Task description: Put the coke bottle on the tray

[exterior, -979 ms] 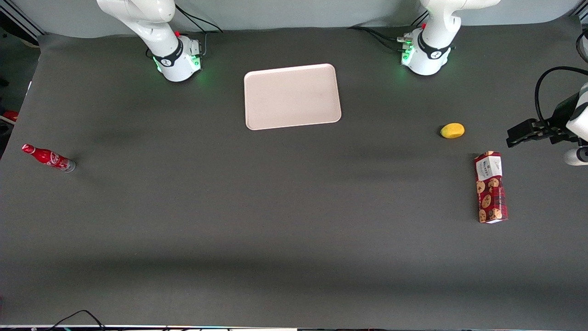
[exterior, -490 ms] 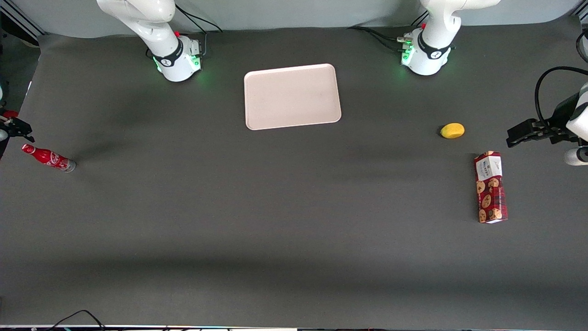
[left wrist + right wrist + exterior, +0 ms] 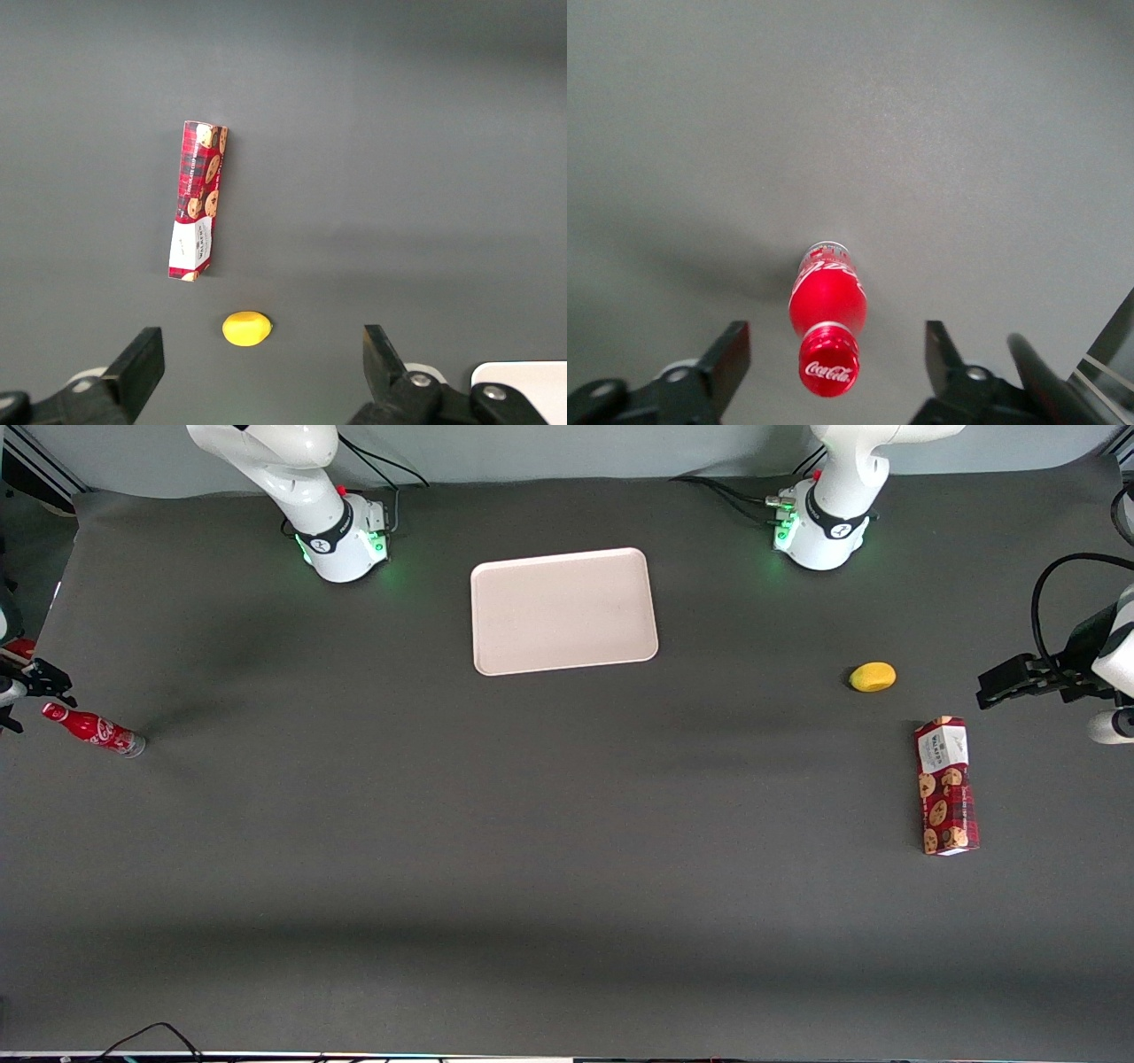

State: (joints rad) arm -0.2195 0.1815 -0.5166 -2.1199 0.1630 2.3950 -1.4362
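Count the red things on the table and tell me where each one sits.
2. The coke bottle stands at the working arm's end of the table, under the open gripper. The cookie box lies toward the parked arm's end, nearer the camera than the lemon.

One coke bottle [image 3: 93, 729] stands right under the gripper [image 3: 829, 372]. Well away from it lie one tray [image 3: 564, 610], one cookie box [image 3: 946, 786] and one yellow fruit [image 3: 873, 677].
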